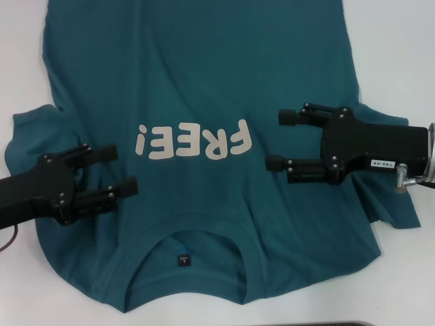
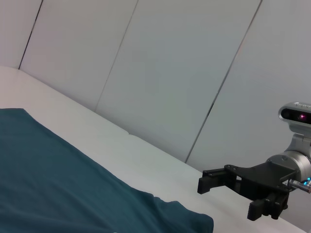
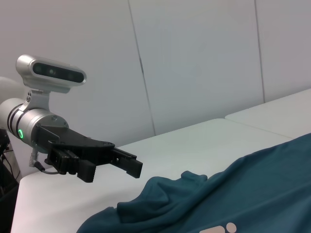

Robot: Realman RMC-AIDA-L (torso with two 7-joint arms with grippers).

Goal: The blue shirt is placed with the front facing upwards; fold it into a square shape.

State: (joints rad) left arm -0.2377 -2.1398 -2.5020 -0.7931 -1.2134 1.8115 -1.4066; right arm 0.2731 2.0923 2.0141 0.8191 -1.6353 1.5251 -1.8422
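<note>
White table [image 1: 401, 61] and pale wall panels [image 2: 160, 73] are surrounding the work. I am seeing the large teal-blue cotton T-shirt [image 1: 204, 88] lying flat, cream "FREE!" lettering [image 1: 194, 141] between both sets of fingers, collar [image 1: 185, 239] nearest to me. I judge the folding is not started yet; I am only positioning. The left gripper [image 1: 114, 173] is hovering spread apart over the left sleeve region, holding nothing. The right gripper [image 1: 282, 139] is also spread, empty, over the shirt's right side. Next I am needing to lower both and pinch the cloth edges evenly.
</note>
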